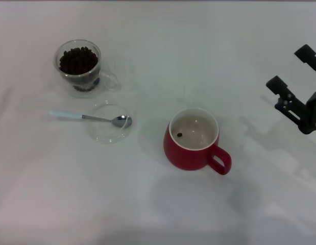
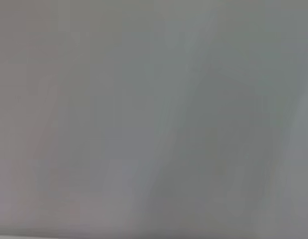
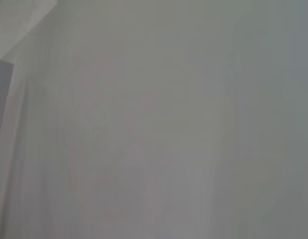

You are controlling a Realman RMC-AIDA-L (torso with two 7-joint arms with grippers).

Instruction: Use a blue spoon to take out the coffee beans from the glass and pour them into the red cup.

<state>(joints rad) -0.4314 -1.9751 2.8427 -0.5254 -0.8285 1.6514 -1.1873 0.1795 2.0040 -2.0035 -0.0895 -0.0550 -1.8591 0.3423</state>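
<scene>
The glass (image 1: 81, 69) stands at the back left, holding a heap of coffee beans (image 1: 78, 60). The blue spoon (image 1: 91, 118) lies in front of it, pale handle pointing left, its metal bowl resting on a flat clear saucer (image 1: 107, 129). The red cup (image 1: 194, 139) stands near the middle, handle toward the front right, with one bean (image 1: 179, 135) inside. My right gripper (image 1: 293, 69) hovers at the right edge, open and empty, well right of the cup. My left gripper is out of view. Both wrist views show mostly blank grey.
The white table (image 1: 158, 214) stretches around the objects. The saucer sits between the glass and the cup.
</scene>
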